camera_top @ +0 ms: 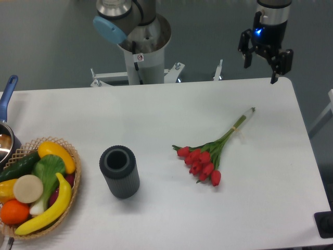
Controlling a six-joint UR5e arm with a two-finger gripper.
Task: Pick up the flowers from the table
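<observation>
Jaws spread wide and holding nothing, that's how I read the gripper (260,66), hanging above the far right corner of the white surface (156,109) with a blue light glowing on its body. I see the flowers (210,154) lying flat on the right half, well apart from the gripper: red buds toward me, green stems running up and right to a pale tip. Left of them stands a dark ribbed cylinder (119,171), upright, open at the top. At the left edge I've got a wicker basket (73,179) full of fruit and vegetables, a banana included.
</observation>
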